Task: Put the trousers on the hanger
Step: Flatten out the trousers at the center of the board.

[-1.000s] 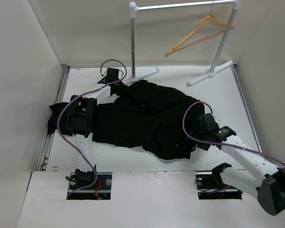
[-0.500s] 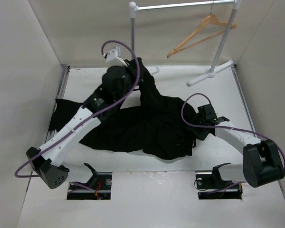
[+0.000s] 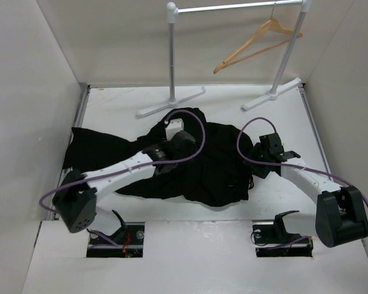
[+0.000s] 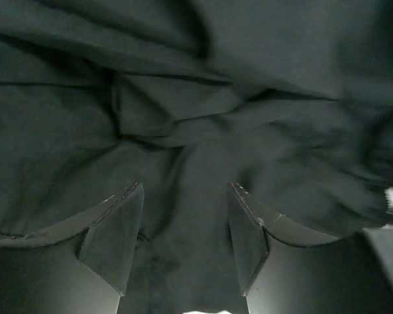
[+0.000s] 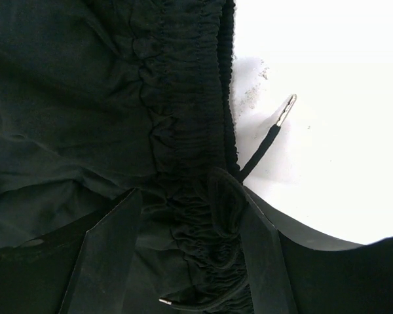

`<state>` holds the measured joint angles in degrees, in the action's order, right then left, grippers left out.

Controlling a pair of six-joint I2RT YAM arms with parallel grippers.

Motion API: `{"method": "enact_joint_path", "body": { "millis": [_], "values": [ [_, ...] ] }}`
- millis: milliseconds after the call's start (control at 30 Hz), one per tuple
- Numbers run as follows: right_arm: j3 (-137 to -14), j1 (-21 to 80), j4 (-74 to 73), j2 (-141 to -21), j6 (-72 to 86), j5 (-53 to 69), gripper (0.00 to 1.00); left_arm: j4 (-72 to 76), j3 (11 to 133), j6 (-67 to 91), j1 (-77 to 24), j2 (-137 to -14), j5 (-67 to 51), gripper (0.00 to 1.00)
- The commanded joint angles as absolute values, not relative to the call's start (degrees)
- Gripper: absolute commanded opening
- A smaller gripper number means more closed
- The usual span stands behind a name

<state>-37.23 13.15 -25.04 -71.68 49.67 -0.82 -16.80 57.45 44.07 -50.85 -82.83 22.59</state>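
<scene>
Left pincer (image 4: 185, 190) hangs released, its two fingers well apart and pointing down at rumpled black cloth that fills the whole left wrist view. Right pincer (image 5: 177, 186) sits at the right-hand edge of the garment with its fingers either side of the gathered elastic waistband (image 5: 183, 98); the bunched cloth touches at least one finger, but I cannot tell whether it is pinched or merely straddled. A black drawstring (image 5: 265, 147) with a metal tip trails off the waistband onto the white surface (image 5: 327, 131). From the top view, the trousers (image 3: 208, 165) lie crumpled in a wide heap across the middle of the surface, one end stretching out toward the left wall, with the left arm reaching diagonally over them to their centre. Just beyond the heap stand the white feet of the grey metal clothes rail (image 3: 233, 7), the nearer foot close to the cloth's far edge. Farthest back, the wooden hanger (image 3: 257, 43) hangs tilted by its hook from the rail's top bar, near its right post, well apart from the trousers.
</scene>
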Motion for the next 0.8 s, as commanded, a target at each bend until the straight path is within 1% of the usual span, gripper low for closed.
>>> {"method": "enact_joint_path", "body": {
  "millis": [0,67,133,200,267,333,400,467,633,767],
  "values": [
    [-39.90,13.14,-23.64,-71.01,49.04,-1.05,0.66,-14.68,58.19,46.31,-46.03,-70.08,21.36,0.53],
    [-40.34,13.66,-23.73,-71.19,49.04,-1.58,0.66,-14.68,57.57,47.02,-40.41,-66.02,20.92,0.55],
    [-40.69,14.80,-23.73,-71.72,49.13,-1.93,0.66,-14.68,57.22,48.77,-33.39,-65.39,18.56,0.57],
    [-41.04,15.68,-23.64,-72.33,49.04,-2.02,0.66,-13.45,56.87,51.93,-26.88,-67.66,12.86,0.58],
    [-41.31,16.91,-23.64,-72.77,49.04,-2.02,0.66,-9.43,56.43,55.27,-20.29,-72.57,4.53,0.58],
    [-41.40,17.97,-23.38,-73.12,49.04,-2.02,0.66,-5.03,56.69,58.61,-16.49,-78.19,-2.69,0.57],
    [-41.31,19.11,-23.03,-73.47,48.96,-2.02,0.66,-1.77,58.44,60.37,-14.64,-83.38,-7.45,0.57],
    [-41.22,20.43,-22.50,-73.91,48.96,-2.02,0.66,-0.09,60.28,60.82,-14.19,-86.91,-8.87,0.57],
    [-39.73,22.63,-21.54,-74.09,49.83,-2.20,0.66,-1.05,61.96,61.35,-12.53,-92.80,-7.91,0.55],
    [-37.97,22.72,-21.27,-72.16,49.92,-2.29,0.71,-2.90,59.77,61.61,-11.82,-93.61,-5.02,0.54]
  ]
}}
